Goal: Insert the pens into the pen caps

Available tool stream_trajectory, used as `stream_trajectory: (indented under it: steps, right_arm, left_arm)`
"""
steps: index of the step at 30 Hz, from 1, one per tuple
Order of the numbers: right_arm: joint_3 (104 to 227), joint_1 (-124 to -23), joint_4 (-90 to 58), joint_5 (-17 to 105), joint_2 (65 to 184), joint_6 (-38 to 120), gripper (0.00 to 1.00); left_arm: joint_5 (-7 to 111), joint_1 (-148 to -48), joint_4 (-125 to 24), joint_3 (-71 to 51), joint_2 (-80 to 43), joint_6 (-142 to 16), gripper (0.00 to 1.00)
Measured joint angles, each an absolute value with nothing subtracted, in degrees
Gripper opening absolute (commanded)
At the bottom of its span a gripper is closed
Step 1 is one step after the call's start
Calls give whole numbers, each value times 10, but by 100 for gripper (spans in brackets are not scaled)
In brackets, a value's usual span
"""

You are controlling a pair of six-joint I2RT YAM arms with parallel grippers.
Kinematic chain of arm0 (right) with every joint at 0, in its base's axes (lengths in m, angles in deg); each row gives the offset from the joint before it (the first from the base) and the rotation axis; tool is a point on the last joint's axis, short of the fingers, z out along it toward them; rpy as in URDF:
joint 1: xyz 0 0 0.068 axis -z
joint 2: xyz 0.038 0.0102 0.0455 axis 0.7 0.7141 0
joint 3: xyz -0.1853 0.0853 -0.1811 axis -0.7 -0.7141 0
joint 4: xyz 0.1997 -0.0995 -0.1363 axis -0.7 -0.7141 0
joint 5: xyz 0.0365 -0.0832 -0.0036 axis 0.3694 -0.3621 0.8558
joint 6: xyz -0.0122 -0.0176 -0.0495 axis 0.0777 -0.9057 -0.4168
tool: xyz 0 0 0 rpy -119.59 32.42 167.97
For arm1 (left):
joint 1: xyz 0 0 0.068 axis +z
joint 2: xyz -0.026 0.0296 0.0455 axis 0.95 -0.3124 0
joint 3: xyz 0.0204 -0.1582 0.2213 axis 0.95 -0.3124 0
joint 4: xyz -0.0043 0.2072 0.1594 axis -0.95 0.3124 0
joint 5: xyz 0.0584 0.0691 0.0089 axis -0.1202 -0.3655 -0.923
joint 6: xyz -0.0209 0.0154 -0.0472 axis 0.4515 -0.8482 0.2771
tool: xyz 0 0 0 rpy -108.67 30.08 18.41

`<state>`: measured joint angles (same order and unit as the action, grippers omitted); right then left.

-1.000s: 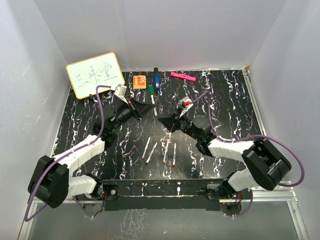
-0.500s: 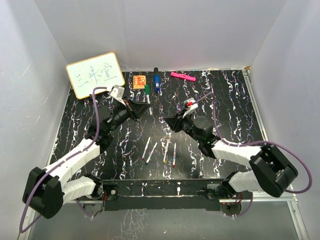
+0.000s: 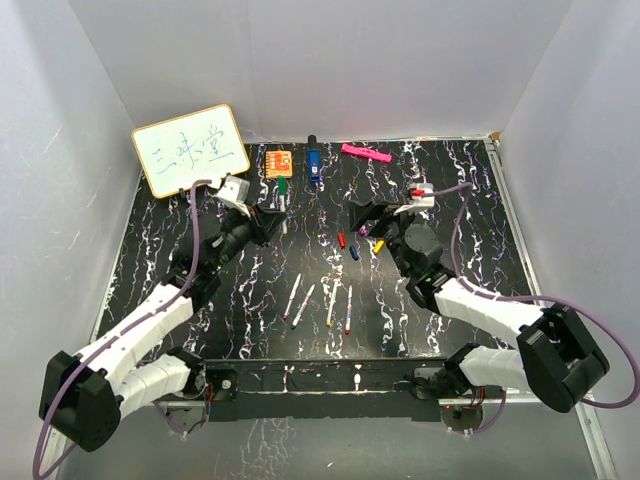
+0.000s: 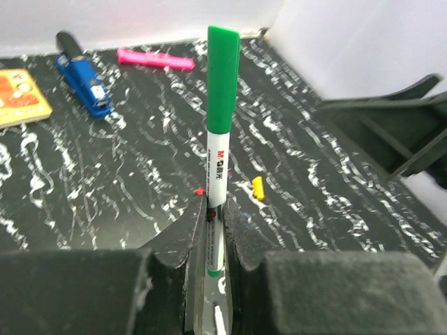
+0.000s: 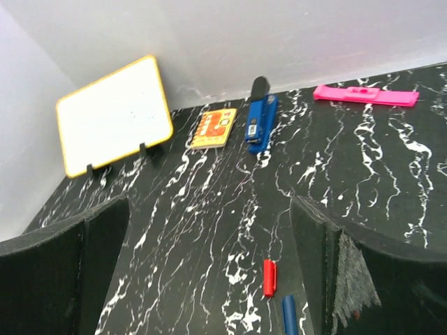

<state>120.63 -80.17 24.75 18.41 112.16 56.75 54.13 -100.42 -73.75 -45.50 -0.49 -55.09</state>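
White-barrelled pens [image 3: 331, 303], four loose, lie side by side nearest the bases. Beyond them: red cap [image 3: 341, 240], blue cap [image 3: 355, 251], yellow cap [image 3: 378, 246] on the table [image 3: 460, 230], just beside right gripper [image 3: 372, 216], jaws spread wide, empty. Left gripper [image 4: 215, 230] clamps fifth pen [image 4: 218, 164], green cap [image 4: 223, 77] fitted. Farthest: blue-and-black object [image 3: 313, 163].

Shifted left: left gripper [image 3: 270, 222], green-capped pen [image 3: 283, 190] in its grip now just near of orange block [image 3: 279, 162]. Swung right and far: right gripper [image 3: 365, 218], jaws gone from closed to wide apart. Newly uncovered mid-table, near right gripper: red cap [image 3: 341, 240], blue cap [image 3: 354, 253], yellow cap [image 3: 378, 246].
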Motion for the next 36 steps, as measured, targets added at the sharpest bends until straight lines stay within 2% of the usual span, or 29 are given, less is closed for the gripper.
stream_trajectory:
  steps: [9,17,33,36]
  right_arm:
    - [1221,-713,238,190,1152,612,94]
    - [1235,-710,220,180,1152,601,91]
    - [1249,-710,180,172,1152,596,91]
    - [1249,-710,177,172,1152,595,91]
  left_arm:
    - [467,-997,-625,-370,-161,-573,0]
    - [461,-948,-557,-288,-333,-551,5]
    - [501,-918,-527,-209,-478,-517,7]
    - [508,-918,-522,-208,-497,-516,11]
